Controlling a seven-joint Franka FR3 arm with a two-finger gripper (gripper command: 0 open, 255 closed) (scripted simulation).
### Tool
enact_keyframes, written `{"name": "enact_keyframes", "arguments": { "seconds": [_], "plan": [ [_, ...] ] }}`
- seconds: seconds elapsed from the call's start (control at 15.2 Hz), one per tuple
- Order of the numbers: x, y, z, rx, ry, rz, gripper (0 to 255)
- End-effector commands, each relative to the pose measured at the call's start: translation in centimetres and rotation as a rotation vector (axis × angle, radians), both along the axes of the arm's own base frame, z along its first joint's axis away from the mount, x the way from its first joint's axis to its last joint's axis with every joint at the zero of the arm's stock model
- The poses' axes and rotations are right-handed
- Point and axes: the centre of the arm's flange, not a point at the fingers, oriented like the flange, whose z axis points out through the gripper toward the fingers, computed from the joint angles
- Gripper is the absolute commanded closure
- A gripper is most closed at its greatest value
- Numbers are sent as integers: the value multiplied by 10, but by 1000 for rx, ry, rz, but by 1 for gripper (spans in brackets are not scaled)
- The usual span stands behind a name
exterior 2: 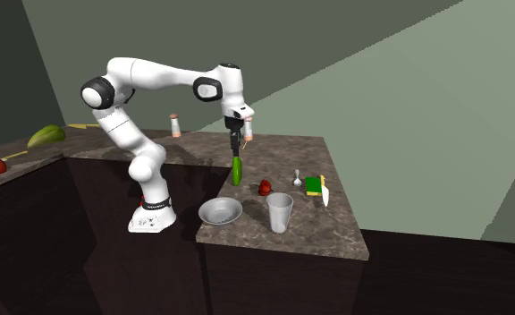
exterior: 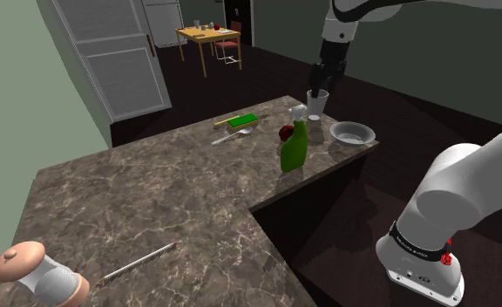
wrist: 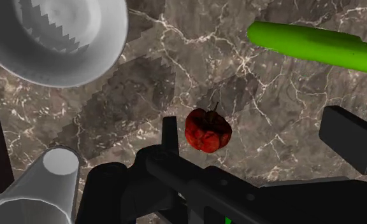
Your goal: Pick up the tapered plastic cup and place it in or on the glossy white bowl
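gripper: fingers stood wide apart, clasping nothing, raised above the worktop | cup: grey, upright near the worktop's end edge, just beside the bowl; outside the fingers, off past one of them, untouched | under gripper: red fruit; green bottle nearby

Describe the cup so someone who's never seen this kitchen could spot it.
On the marble counter, go to the end holding the green bottle. Near the edge, beside the shallow bowl, stands the cup: tall, pale grey, widening to its rim.
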Motion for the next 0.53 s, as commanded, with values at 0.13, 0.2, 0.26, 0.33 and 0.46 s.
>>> {"name": "enact_keyframes", "arguments": {
  "seconds": [0.13, 0.2, 0.26, 0.33, 0.46],
  "plan": [
    [26, -49, -16, 8, 12, -13, 0],
    [31, -61, -19, 10, 15, -16, 0],
    [37, -73, -23, 13, 18, -19, 0],
    [43, -85, -26, 15, 21, -23, 0],
    [54, -109, -34, 20, 27, -29, 0]
  ]
}}
